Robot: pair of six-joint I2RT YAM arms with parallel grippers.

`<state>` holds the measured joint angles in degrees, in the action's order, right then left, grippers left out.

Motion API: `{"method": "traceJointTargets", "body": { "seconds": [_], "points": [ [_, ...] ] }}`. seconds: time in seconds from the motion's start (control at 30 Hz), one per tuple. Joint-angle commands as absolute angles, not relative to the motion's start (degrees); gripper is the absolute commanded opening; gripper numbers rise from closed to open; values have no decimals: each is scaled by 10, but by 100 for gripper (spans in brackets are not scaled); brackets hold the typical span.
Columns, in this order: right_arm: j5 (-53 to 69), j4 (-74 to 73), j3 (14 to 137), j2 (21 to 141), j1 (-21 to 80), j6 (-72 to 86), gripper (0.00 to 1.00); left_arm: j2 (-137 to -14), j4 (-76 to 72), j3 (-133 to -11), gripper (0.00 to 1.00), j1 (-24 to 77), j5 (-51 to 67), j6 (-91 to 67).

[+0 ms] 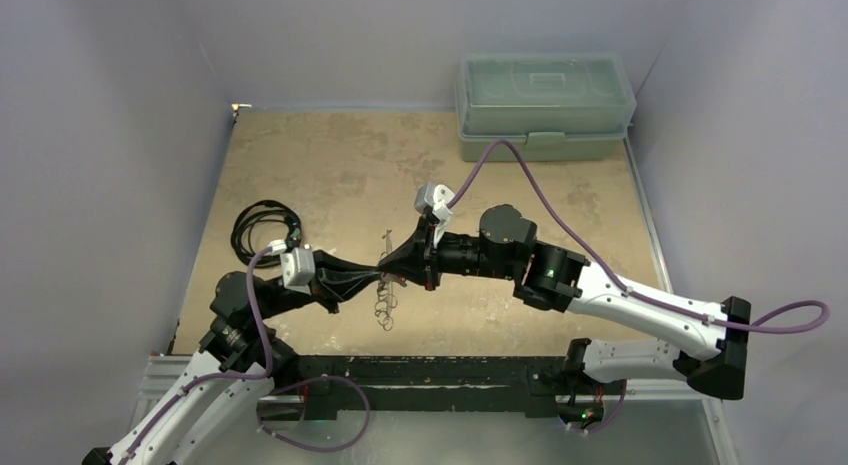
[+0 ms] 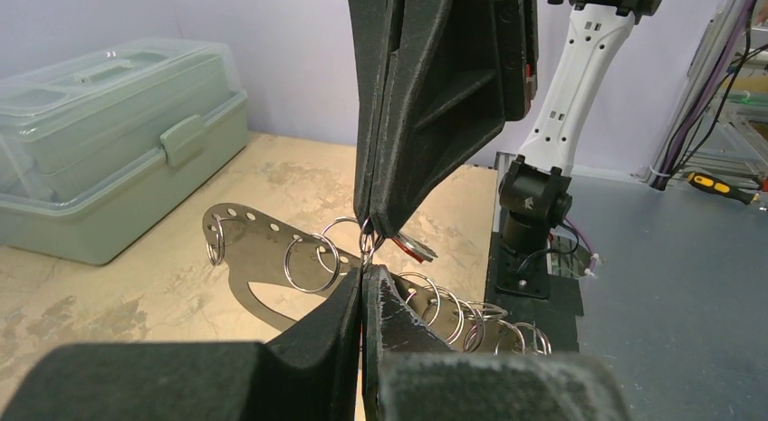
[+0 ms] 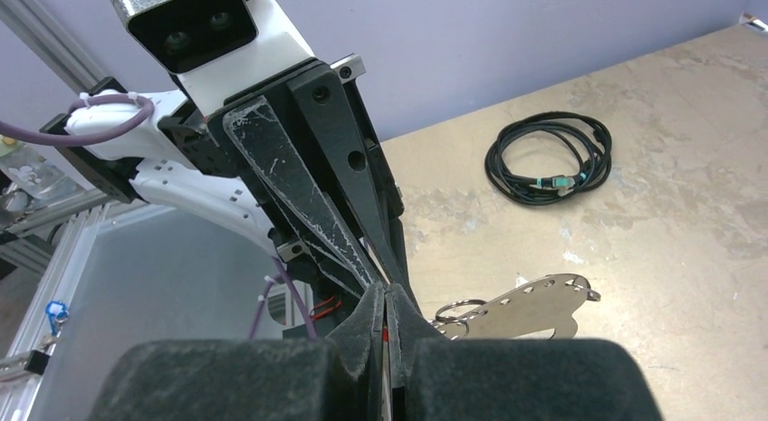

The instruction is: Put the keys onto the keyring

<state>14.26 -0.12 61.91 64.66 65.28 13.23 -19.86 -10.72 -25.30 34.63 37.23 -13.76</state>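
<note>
Threading is in hand: the left gripper [image 2: 362, 290] is clenched on a wire ring of the keyring [image 2: 249, 258], whose plate juts out beside the jaws while loose rings dangle below. The right gripper [image 2: 367, 224], tip to tip with it, seems clenched on the key [image 2: 418, 250], a red sliver at its tips. Next, the key's hole likely needs working onto that ring's split. Counted: one key, one keyring, one coiled black cable [image 3: 543, 182] beyond the jaws, one green box [image 1: 545, 103] farthest.

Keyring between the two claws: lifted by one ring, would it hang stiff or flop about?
The keyring would probably flop: its loose wire rings dangle from holes in a flat plate and should swing. The plate itself looks rigid. Thin shiny metal may slip in a pinch.
</note>
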Motion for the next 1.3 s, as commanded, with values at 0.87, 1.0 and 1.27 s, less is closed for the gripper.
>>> {"method": "traceJointTargets", "body": {
  "seconds": [0.87, 1.0, 1.27],
  "points": [
    [101, -63, 684, 686, 718, 122, 29, -197, -99, -285, 0, 345, 342, -114],
    [105, -64, 693, 676, 718, 114, 33, -195, -99, -285, 0, 345, 342, -113],
    [68, -78, 726, 645, 718, 65, 44, -194, -104, -283, 0, 345, 345, -113]
  ]
}}
